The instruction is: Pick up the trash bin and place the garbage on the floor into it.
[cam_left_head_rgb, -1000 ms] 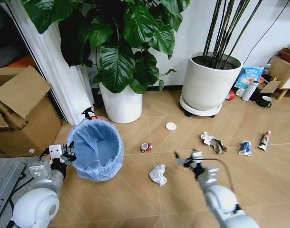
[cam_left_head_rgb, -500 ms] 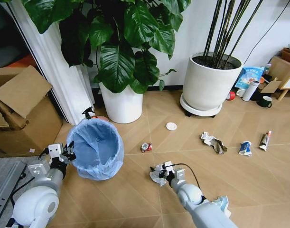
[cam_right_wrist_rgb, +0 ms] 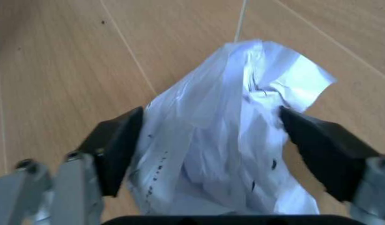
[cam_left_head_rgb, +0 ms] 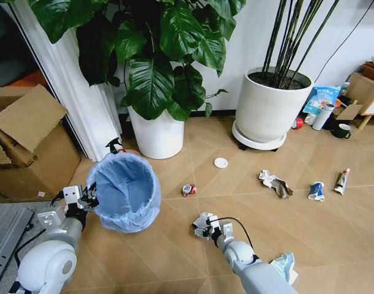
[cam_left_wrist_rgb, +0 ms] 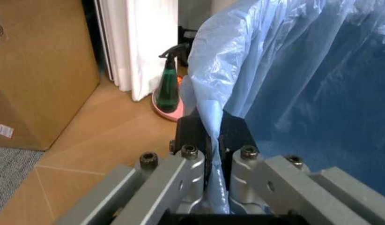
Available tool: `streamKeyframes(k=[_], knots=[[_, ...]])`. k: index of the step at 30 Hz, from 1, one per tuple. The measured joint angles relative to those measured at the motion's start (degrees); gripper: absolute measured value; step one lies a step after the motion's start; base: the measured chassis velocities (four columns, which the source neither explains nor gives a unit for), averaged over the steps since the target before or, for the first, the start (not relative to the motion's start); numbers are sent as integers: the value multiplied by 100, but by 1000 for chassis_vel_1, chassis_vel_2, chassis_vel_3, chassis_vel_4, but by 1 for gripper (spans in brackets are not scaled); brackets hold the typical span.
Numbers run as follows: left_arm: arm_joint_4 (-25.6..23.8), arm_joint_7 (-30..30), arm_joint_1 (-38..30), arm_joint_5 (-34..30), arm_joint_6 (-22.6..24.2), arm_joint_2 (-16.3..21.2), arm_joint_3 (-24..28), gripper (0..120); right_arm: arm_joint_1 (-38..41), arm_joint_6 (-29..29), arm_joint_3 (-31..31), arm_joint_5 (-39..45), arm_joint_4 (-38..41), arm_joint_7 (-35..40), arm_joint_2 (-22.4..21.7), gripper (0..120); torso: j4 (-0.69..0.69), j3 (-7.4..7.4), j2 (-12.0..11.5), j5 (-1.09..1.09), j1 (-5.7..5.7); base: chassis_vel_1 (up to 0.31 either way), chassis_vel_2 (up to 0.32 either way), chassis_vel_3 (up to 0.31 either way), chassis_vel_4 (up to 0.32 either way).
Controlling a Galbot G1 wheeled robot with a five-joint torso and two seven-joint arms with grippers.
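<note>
Where the herringbone floor (cam_left_head_rgb: 174, 251) runs across the lower centre of the head view, a crumpled white paper wad (cam_left_head_rgb: 202, 222) lies with the right claw (cam_left_head_rgb: 206, 229) set down over it. In the right wrist view the wad (cam_right_wrist_rgb: 233, 136) sits between the two black fingers (cam_right_wrist_rgb: 117, 145), which stand spread on either side and touch its flanks; the claw (cam_right_wrist_rgb: 220, 140) is parted, not yet clenched. To the left in the head view, the trash bin (cam_left_head_rgb: 123, 191) with its light-blue bag stands tilted, mouth toward the camera. The left claw (cam_left_head_rgb: 86, 200) grips its rim at lower left; the left wrist view shows that claw (cam_left_wrist_rgb: 209, 136) clamped on a fold of the bag (cam_left_wrist_rgb: 292, 79). Other garbage lies apart on the floor: a crushed red can (cam_left_head_rgb: 188, 190) near centre, a white disc lid (cam_left_head_rgb: 220, 163) above it, a paper wad (cam_left_head_rgb: 274, 183), a wrapper (cam_left_head_rgb: 316, 191) and a tube (cam_left_head_rgb: 341, 180) at right
</note>
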Motion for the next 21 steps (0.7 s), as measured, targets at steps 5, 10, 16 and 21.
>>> streamKeyframes(k=[5, 10, 16, 21], knots=[[-55, -7, 16, -14, 3, 15, -14, 0, -20, -1, 66, -79, 4, -5, 43, 61, 0, -1, 0, 0, 0, 0, 0, 0, 0], [-110, -8, 33, -17, 3, 32, -15, 0, -102, 35, 168, -198, 23, 27, 76, 41, 0, 0, 0, 0, 0, 0, 0, 0, 0], [-135, -14, 36, -58, 45, 62, -15, 0, -153, 58, 278, -312, 81, 75, 115, 20, 0, 0, 0, 0, 0, 0, 0, 0, 0], [-134, -18, 35, -88, 103, 88, -1, 0, -187, 86, 380, -441, 178, 138, 142, 5, 0, 0, 0, 0, 0, 0, 0, 0, 0]])
